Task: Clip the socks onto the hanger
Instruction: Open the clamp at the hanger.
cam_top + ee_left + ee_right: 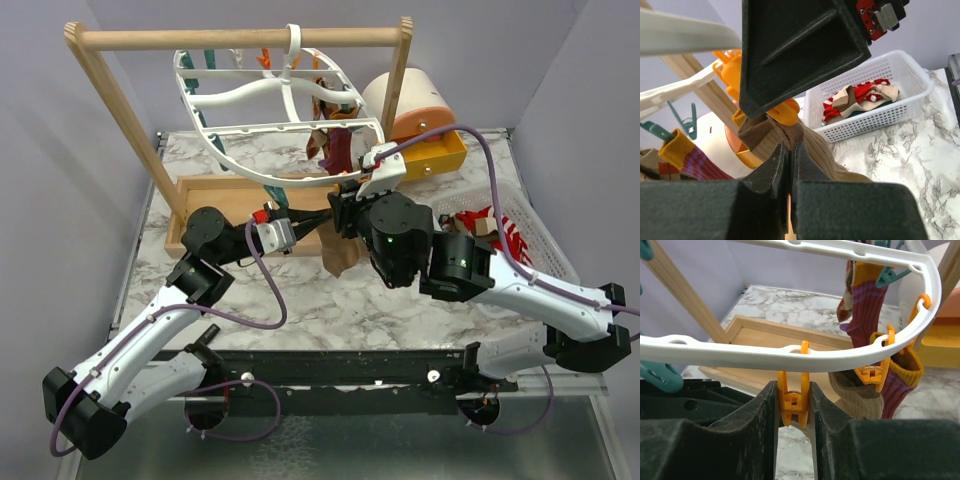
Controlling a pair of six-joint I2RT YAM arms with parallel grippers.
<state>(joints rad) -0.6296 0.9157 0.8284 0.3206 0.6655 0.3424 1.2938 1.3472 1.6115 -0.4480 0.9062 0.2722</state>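
The white hanger point(262, 92) hangs from a wooden bar; its ring point(740, 352) crosses the right wrist view. My right gripper point(794, 390) is shut on an orange clip point(793, 401) dangling from that ring and squeezes its handles. My left gripper point(790, 146) is shut on the brown cuff of a tan ribbed sock point(832, 155), held just under that clip point(785, 112). The sock point(340, 258) droops below both grippers. A maroon striped sock point(865, 300) is clipped to the ring. Another orange clip point(872, 372) sits by a tan sock point(855, 397).
A white slatted basket point(910, 75) at the right holds more socks point(855, 100), red-and-white among them. The wooden rack's post point(682, 295) and tray point(765, 340) stand behind the hanger. Teal clips point(687, 120) dangle at the left. A yellow box point(440, 155) sits at the back right.
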